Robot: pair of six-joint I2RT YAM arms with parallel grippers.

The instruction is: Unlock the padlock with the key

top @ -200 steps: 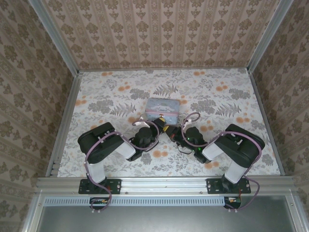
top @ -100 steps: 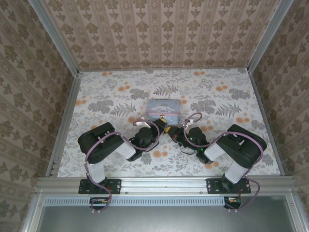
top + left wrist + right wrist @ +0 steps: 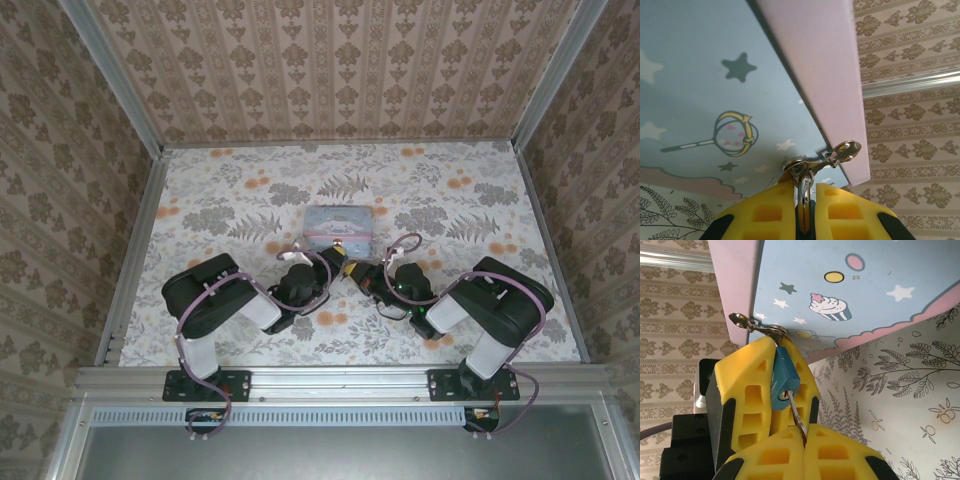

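Barely anything to see from above over the last second: just a small creep of the right gripper (image 3: 358, 272) to the right, on the tin's side facing the arms, slightly away from the left gripper (image 3: 333, 262) parked there. No change in either grip meanwhile. On the left, jaws clamped on the padlock (image 3: 784, 380), blue body pinched between the yellow fingers (image 3: 745, 405) right at the tin's front edge, shackle (image 3: 802, 180) running up to the little metal hasp (image 3: 842, 150) on the tin. On the right, jaws squeezed fully shut on the key (image 3: 795, 412), thin dark blade poking out toward the padlock. Even after that little creep, going by the right wrist view: key tip now sitting at the keyhole (image 3: 783, 395), apparently just inside, hard to say how deep. So probably past the lining-up bit and into insertion, with the push home and the twist yet to do. No sign of the shackle sprung, so not unlocked. Worth watching: such a skinny key bending or skating sideways if pushed off-axis.
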